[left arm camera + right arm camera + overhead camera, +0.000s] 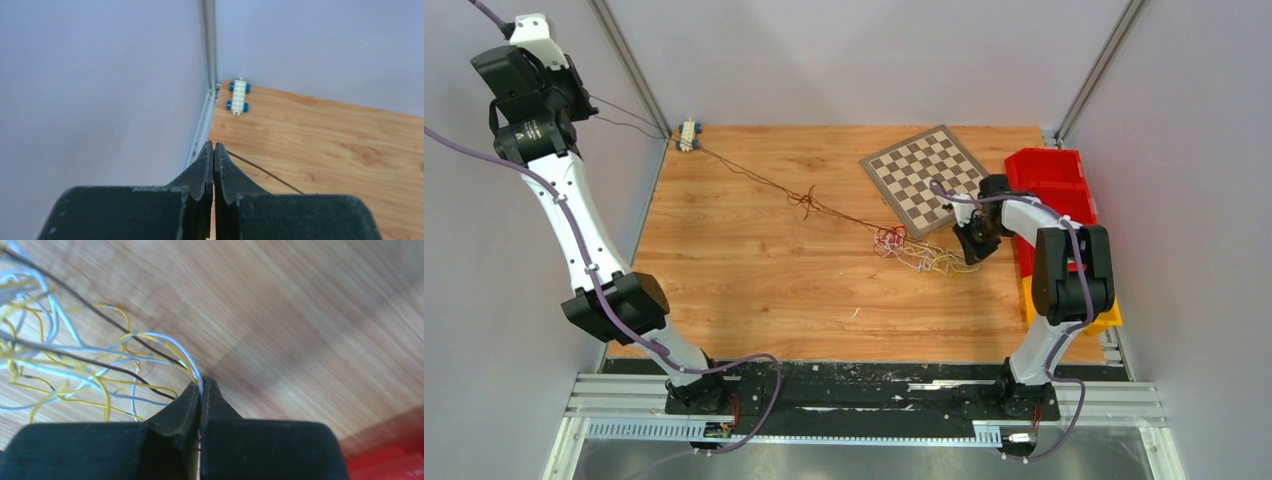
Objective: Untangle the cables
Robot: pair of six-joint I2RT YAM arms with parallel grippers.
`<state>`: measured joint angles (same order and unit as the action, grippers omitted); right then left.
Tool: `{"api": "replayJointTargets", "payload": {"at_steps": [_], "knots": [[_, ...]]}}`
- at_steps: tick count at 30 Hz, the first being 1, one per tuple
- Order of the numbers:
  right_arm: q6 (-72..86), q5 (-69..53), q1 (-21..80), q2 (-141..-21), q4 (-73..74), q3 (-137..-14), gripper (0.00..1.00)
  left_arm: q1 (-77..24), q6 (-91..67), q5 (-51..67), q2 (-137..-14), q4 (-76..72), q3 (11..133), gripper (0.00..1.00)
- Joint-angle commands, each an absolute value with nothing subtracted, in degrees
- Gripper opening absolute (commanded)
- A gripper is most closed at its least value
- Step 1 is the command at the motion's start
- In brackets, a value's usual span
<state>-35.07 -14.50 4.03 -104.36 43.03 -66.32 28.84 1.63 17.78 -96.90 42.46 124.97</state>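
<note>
Right wrist view: right gripper (pixel 201 390) pinched tight on a white wire (pixel 176 341), the cables (pixel 919 250) bunched in a tangle just to its left. Left gripper (pixel 213 150), well apart, clamps a dark brown wire (pixel 265 172) running taut toward that tangle. One strand looks drawn out, but the knot isn't undone yet. Most of the job's left, I'd say.

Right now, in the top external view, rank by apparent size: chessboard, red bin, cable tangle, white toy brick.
1. Chessboard and red bin: alike, bin partly hidden, unranked.
2. Cable tangle.
3. White toy brick.
</note>
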Motion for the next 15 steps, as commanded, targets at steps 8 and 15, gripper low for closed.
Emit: {"api": "replayJointTargets", "payload": {"at_steps": [8,15], "knots": [[-41.65,-3.46,-4.12,-102.38,45.26,-59.68,0.0,31.51,3.76,2.66,-100.75,35.01,129.73,0.0],[-41.65,-2.65,-4.59,-101.79,44.99,-59.06,0.0,31.54,7.08,-4.38,-102.01,32.02,129.45,0.0]]}}
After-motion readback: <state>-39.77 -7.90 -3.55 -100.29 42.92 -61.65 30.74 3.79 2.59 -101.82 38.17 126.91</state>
